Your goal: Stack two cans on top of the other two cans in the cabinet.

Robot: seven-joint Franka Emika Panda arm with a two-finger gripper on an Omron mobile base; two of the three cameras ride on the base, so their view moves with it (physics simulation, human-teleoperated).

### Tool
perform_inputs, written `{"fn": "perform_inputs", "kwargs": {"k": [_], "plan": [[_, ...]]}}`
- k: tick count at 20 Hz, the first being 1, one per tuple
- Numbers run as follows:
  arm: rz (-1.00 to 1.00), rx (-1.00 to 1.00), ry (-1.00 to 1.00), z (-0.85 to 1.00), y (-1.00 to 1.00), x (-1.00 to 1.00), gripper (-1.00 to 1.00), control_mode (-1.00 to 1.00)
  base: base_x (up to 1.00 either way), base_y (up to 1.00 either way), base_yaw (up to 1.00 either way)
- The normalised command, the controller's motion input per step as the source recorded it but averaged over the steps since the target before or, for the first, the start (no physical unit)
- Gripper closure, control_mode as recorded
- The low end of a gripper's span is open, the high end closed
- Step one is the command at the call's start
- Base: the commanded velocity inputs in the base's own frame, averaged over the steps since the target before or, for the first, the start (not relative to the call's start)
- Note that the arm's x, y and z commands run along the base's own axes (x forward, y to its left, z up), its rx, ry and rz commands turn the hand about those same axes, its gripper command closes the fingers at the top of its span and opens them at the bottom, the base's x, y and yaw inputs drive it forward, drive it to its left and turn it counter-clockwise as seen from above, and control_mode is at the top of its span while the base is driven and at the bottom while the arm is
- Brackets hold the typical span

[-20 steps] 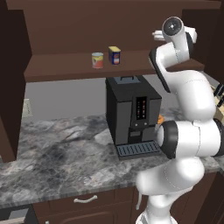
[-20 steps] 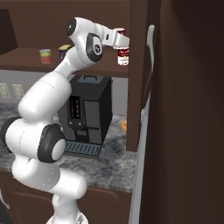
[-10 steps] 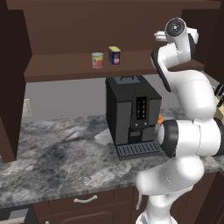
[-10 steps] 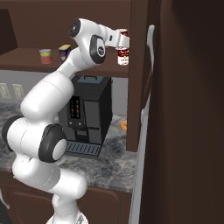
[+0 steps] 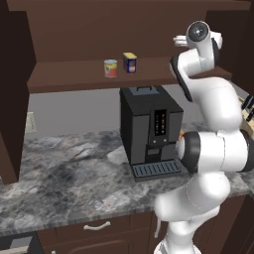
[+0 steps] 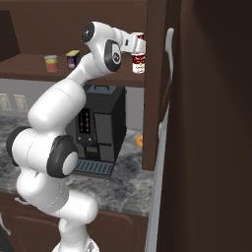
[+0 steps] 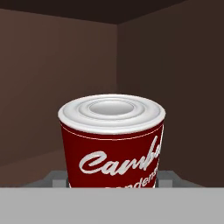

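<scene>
Spanning the wall, the dark brown cabinet [image 5: 89, 30] is seen with its shelf board [image 5: 74, 79] above the marbled bench [image 5: 64, 173], on which a black coffee machine [image 5: 149, 131] is set. The end effector [image 6: 139, 49] is raised to the shelf's right end, closed on a red-and-white soup can [image 6: 139, 63]. A short red can [image 5: 110, 68] and blue tin [image 5: 130, 62] are found side by side, well apart from it.

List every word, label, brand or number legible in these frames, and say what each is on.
"Cam…", white script cut off by the can's curve: on the red-and-white soup can between the gripper jaws.
A smaller line beneath it, cut off: unreadable.
Blue tin: yellow lettering too small to read.
Short red can: no legible text.
Coffee machine panel: marks too small.
</scene>
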Motion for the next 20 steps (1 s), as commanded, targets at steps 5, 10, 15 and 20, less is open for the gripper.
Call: {"fn": "perform_inputs", "kwargs": {"k": [5,10,15,20], "plan": [[0.02,0.00,-0.01,0.01,0.01,0.23,1.00,-1.00,0.00,0.00,0.00],[0.01,0.00,0.00,0.00,0.00,0.27,1.00,-1.00,0.00,0.00,0.00],[0.00,0.00,0.00,0.00,-0.01,0.10,1.00,-1.00,0.00,0.00,0.00],[0.00,0.00,0.00,-0.02,-0.04,-0.07,1.00,-1.00,0.00,0.00,0.00]]}}
